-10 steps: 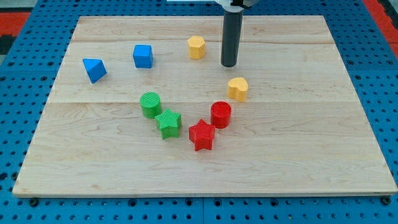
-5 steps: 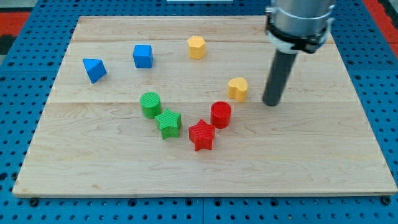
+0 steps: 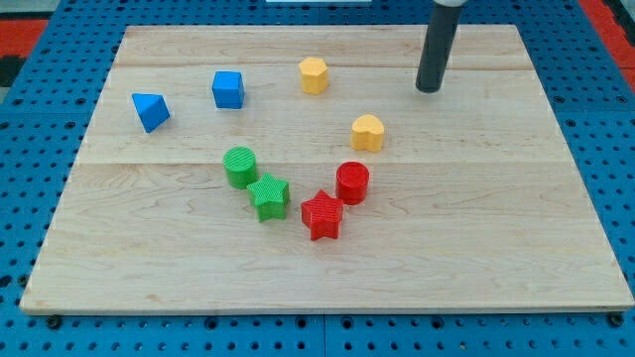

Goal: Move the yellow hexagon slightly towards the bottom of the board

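The yellow hexagon (image 3: 314,75) sits near the view's top centre of the wooden board (image 3: 516,248). My tip (image 3: 429,88) is well to its right, at about the same height in the view, touching no block. A yellow heart-shaped block (image 3: 368,132) lies below and between them.
A blue cube (image 3: 228,89) and a blue triangular block (image 3: 150,111) lie at the upper left. A green cylinder (image 3: 240,167), green star (image 3: 268,196), red star (image 3: 321,215) and red cylinder (image 3: 352,182) cluster in the middle. Blue pegboard surrounds the board.
My tip swung from beside the yellow hexagon down to the right of the yellow heart, then back up to the upper right. The yellow heart shifted slightly left and up.
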`<state>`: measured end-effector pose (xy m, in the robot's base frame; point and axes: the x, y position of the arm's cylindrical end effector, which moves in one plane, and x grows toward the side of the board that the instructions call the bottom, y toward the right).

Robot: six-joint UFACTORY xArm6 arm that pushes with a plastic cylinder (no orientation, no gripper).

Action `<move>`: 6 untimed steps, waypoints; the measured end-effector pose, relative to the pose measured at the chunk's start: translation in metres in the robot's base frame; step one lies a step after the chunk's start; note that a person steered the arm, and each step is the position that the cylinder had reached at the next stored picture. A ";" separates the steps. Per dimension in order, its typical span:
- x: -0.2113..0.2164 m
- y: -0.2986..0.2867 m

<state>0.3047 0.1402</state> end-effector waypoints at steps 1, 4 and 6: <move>-0.002 0.001; -0.062 -0.056; -0.028 -0.175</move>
